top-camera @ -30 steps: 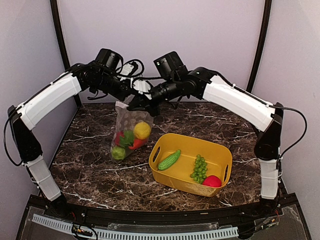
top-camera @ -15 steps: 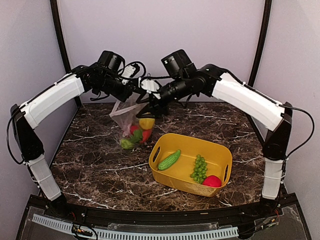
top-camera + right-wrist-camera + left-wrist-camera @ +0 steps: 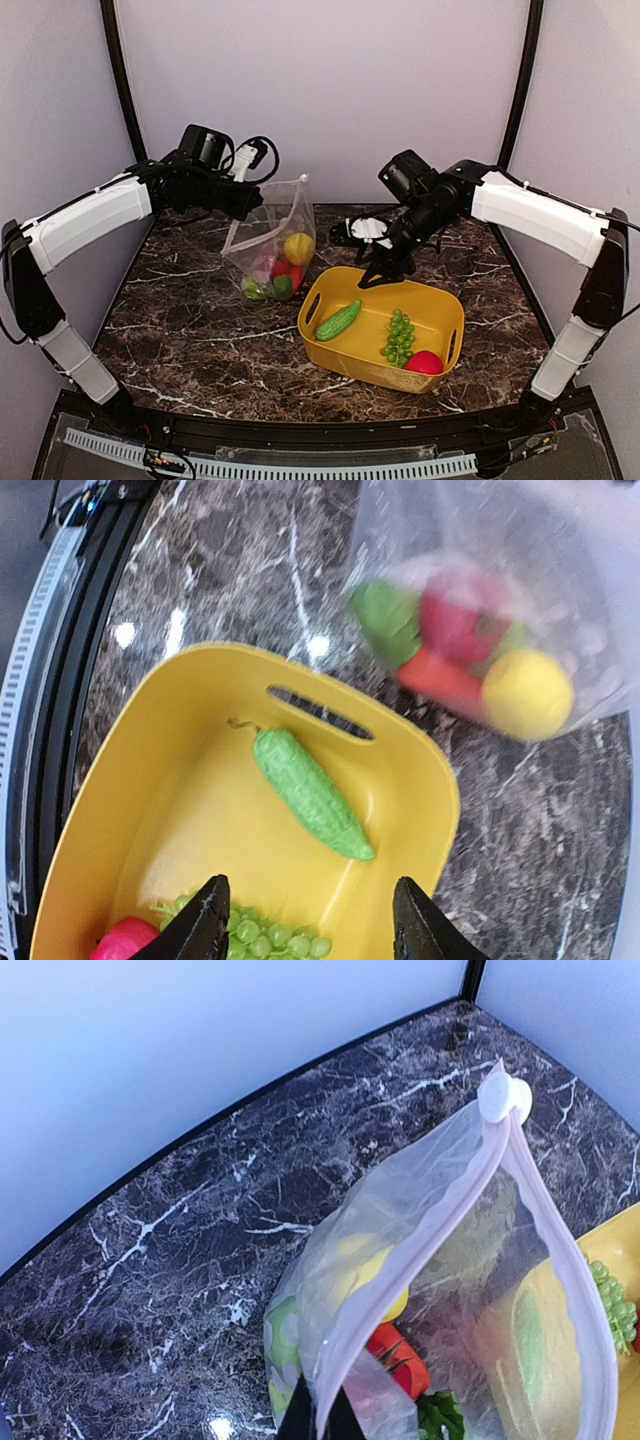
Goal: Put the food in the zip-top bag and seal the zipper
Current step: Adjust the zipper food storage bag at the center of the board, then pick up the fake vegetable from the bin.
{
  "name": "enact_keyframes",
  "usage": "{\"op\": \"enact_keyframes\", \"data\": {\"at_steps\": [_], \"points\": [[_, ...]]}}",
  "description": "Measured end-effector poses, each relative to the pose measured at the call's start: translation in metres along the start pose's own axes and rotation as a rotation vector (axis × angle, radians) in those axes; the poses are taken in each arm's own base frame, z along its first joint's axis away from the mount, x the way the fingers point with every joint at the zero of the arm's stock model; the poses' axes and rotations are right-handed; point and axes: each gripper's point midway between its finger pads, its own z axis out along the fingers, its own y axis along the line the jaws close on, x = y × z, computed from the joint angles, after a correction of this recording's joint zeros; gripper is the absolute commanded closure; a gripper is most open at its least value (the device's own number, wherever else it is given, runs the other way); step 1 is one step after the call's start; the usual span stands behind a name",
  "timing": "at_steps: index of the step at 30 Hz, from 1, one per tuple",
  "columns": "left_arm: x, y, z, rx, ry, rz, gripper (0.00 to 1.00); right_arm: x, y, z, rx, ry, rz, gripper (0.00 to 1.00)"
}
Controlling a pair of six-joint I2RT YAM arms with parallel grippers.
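The zip-top bag (image 3: 272, 240) hangs over the table with its bottom resting there, holding a yellow lemon (image 3: 298, 247), red pieces and greens. My left gripper (image 3: 247, 210) is shut on the bag's mouth edge, pinching the pinkish zipper (image 3: 430, 1230) between its fingertips (image 3: 300, 1422). The white slider tab (image 3: 504, 1095) sits at the far end of the mouth. My right gripper (image 3: 372, 272) hovers open and holding nothing over the yellow basket (image 3: 445, 300). A green cucumber (image 3: 312, 793), a grape bunch (image 3: 255, 938) and a red ball (image 3: 122, 942) lie in the basket below the right gripper (image 3: 312, 905).
The basket (image 3: 425, 765) stands right of the bag, almost touching it. Dark marble table (image 3: 180, 320) stretches to the left and front. Walls close the back and both sides.
My right gripper has let go of the bag's mouth, opened, and swung right and down over the basket. The bag has sunk onto the table, hanging from the left gripper alone.
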Motion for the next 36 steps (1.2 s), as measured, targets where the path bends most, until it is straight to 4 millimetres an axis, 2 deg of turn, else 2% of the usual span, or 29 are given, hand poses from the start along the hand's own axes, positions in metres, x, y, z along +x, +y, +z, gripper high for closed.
{"op": "enact_keyframes", "data": {"at_steps": [3, 5, 8, 13, 20, 29, 36], "points": [[-0.013, 0.007, -0.019, -0.009, -0.082, -0.027, 0.99, 0.032, 0.012, 0.020, -0.053, 0.086, 0.014, 0.49], [-0.018, 0.010, -0.031, -0.017, -0.127, -0.038, 0.99, 0.043, 0.013, 0.030, -0.068, 0.119, 0.011, 0.50], [-0.019, 0.013, -0.040, -0.024, -0.165, -0.050, 0.99, 0.052, 0.007, 0.046, -0.075, 0.143, -0.004, 0.49], [-0.017, 0.016, -0.039, -0.040, -0.170, -0.056, 0.99, 0.066, -0.004, 0.079, -0.096, 0.175, -0.033, 0.47], [-0.017, 0.020, -0.038, -0.061, -0.174, -0.058, 0.99, 0.083, -0.010, 0.113, -0.121, 0.212, -0.095, 0.40], [-0.017, 0.021, -0.038, -0.067, -0.175, -0.059, 0.99, 0.085, -0.003, 0.133, -0.140, 0.232, -0.160, 0.38], [-0.017, 0.021, -0.038, -0.069, -0.174, -0.059, 0.99, 0.091, 0.001, 0.149, -0.137, 0.272, -0.191, 0.40]]}}
